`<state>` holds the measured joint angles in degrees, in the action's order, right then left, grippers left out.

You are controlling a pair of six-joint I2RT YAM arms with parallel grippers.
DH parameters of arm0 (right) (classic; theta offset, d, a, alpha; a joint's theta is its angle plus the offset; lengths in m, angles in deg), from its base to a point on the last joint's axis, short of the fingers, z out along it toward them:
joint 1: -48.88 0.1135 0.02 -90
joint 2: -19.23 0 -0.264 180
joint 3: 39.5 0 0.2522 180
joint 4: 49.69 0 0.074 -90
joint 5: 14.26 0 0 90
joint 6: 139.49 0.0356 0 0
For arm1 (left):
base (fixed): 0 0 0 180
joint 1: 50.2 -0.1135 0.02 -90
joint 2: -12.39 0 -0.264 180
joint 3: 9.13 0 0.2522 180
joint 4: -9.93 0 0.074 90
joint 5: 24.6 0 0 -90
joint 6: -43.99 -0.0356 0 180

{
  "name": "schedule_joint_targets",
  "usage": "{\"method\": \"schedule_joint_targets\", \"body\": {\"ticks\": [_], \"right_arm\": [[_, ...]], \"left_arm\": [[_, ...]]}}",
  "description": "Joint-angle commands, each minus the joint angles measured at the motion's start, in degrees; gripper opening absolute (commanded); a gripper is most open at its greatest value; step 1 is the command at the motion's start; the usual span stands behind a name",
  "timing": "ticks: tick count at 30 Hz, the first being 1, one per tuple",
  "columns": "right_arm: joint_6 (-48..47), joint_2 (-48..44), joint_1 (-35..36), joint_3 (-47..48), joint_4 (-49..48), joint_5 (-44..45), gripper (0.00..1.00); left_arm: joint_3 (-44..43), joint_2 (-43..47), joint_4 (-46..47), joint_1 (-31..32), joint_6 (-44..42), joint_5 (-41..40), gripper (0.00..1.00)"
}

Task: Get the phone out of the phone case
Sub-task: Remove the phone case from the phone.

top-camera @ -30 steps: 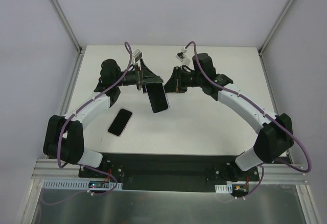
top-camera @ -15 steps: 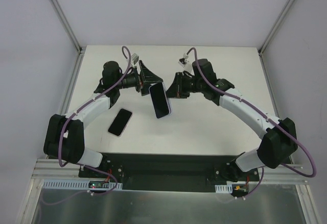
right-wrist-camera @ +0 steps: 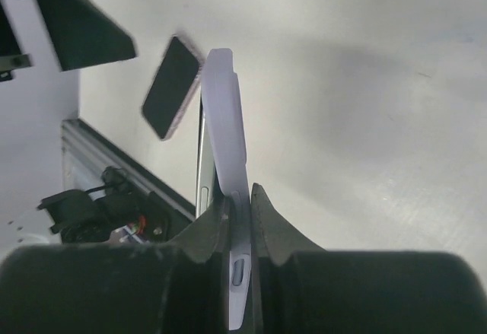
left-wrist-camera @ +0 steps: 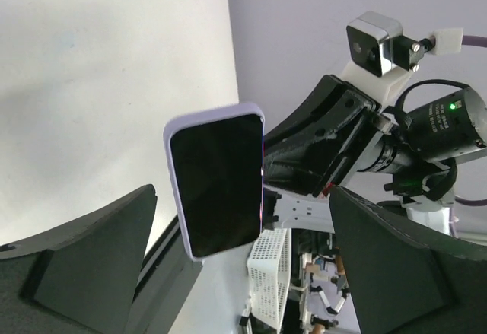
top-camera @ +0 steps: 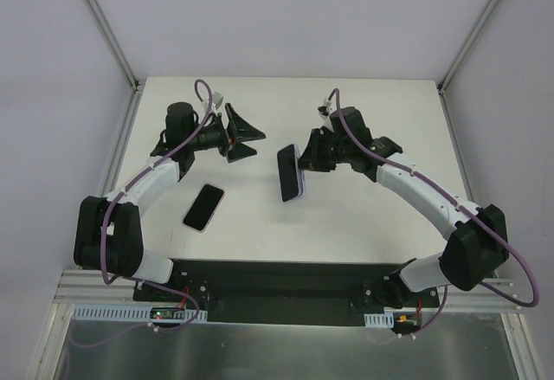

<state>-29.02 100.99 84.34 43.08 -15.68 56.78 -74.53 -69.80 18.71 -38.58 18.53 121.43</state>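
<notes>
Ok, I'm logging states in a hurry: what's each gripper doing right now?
Left gripper: open, holding nothing.
Right gripper: shut on the phone case.

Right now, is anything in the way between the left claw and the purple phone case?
Nothing visible is in the way. The open left gripper faces the lilac plastic phone case across bare air, and the right gripper holds the case up by one edge.

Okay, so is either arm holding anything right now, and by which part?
The right arm's fingers pinch the lavender phone case by one long side edge. The left arm's fingers stand open, holding nothing.
</notes>
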Motion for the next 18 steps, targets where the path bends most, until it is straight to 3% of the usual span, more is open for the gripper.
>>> {"method": "schedule_joint_targets", "body": {"ticks": [1,4,8,18], "right_arm": [[0.4,-1.3,-0.5,0.6,3.9,7.9,0.01],[1.5,1.4,-0.4,1.6,6.1,10.8,0.01],[3.7,4.9,-0.3,4.4,11.6,16.7,0.01],[6.9,12.1,0.6,8.5,19.6,25.3,0.01]], "left_arm": [[0.2,2.7,-10.1,1.0,-9.9,-3.2,0.93],[1.9,2.7,-13.0,3.7,-12.7,-5.5,0.92],[-0.1,-0.1,-21.0,13.7,-17.9,-13.6,0.91],[-1.2,-5.1,-22.3,23.5,-18.2,-22.0,0.89]]}}
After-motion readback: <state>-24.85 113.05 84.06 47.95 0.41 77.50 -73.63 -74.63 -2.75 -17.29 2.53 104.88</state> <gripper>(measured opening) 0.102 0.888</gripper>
